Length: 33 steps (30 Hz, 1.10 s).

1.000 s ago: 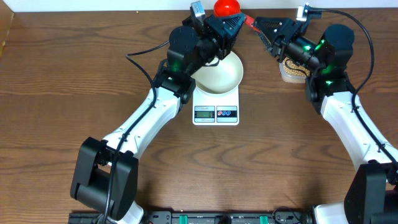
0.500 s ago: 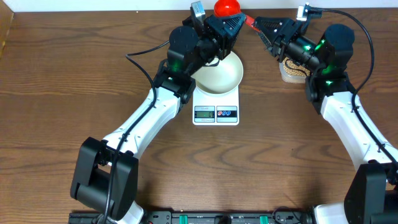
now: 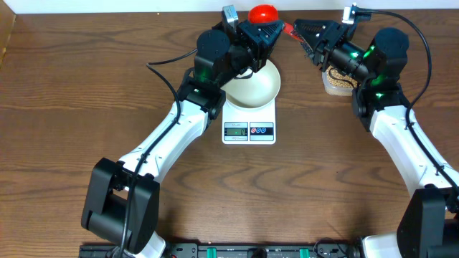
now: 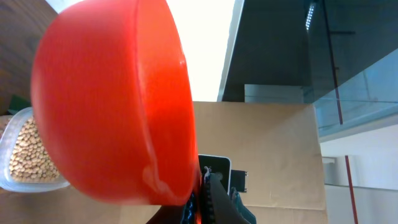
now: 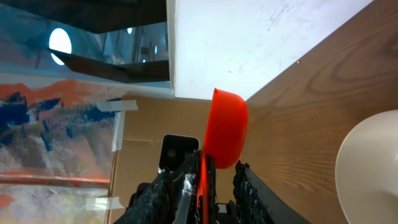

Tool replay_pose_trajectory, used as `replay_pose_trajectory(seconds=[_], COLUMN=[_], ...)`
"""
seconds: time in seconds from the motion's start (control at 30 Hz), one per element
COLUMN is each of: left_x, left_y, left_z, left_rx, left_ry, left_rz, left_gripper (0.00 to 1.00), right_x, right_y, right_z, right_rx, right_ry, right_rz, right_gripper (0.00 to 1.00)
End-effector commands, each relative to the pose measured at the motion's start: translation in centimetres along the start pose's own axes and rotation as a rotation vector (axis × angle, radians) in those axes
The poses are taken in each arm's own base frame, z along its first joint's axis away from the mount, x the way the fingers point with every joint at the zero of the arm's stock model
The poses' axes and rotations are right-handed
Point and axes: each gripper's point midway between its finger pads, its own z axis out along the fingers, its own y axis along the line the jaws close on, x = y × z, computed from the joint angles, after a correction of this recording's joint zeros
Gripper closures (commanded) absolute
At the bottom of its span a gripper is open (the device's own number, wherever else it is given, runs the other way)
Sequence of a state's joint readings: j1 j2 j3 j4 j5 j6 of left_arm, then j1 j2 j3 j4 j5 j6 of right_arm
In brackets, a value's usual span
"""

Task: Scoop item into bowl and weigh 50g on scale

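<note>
Red scoop [image 3: 263, 13] being held aloft behind white bowl [image 3: 254, 89] on scale [image 3: 249, 130]. Left jaws being pressed together on scoop handle; right jaws part-spread around it, grip unclear. Beans [image 4: 28, 155] being kept in clear tub [image 4: 34, 185]. Risk: scoop being twisted loose by opposed pulls.

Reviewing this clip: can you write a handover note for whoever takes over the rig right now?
Left hand: shut on the handle of the red scoop, held up beyond the bowl.
Right hand: open, its fingers on either side of the handle's far end, with a gap showing.
Things: the bowl sits on the scale. The beans are in the clear tub to the bowl's right.
Done: bowl is on the scale. No beans show in its visible part.
Left: scoop beans, tip them into the bowl, check the weight. The display is unreadable here.
</note>
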<state>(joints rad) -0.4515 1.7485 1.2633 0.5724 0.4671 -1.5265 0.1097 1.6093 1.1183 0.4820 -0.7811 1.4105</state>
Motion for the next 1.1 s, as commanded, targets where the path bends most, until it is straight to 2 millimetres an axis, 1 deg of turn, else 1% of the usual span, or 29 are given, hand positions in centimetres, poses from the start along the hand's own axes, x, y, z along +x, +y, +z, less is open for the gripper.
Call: replay_pose_trajectory(seconds=[0.0,0.33,0.63,0.83,0.97,1.07], left_x=[0.2,0.1,0.3,0.4,0.5,0.5], left_y=[-0.5,-0.5,-0.5,-0.5,-0.5,-0.5], left_z=[0.1,0.1,0.1,0.1,0.1,0.1], left_rx=[0.011,0.012,0.011,0.011,0.010,0.011], left_ry=[0.018,0.010,0.022,0.031,0.037,0.037], left_rz=[0.000,0.000,0.000,0.000,0.000,0.000], left_gripper=[0.93,0.93,0.93,0.93,0.93,0.93], right_x=[-0.4,0.0,0.7,0.8,0.8,0.8], right_y=[0.8,0.8,0.7,0.7,0.7,0.7], right_z=[0.0,0.0,0.0,0.0,0.0,0.0], right_rx=[-0.014,-0.017,-0.016,-0.016,-0.017,-0.017], right_ry=[-0.010,0.014,0.052,0.058,0.059,0.062], right_rz=[-0.005,-0.010,-0.021,-0.020,-0.020,-0.021], right_gripper=[0.69,0.70,0.73,0.78,0.85,0.86])
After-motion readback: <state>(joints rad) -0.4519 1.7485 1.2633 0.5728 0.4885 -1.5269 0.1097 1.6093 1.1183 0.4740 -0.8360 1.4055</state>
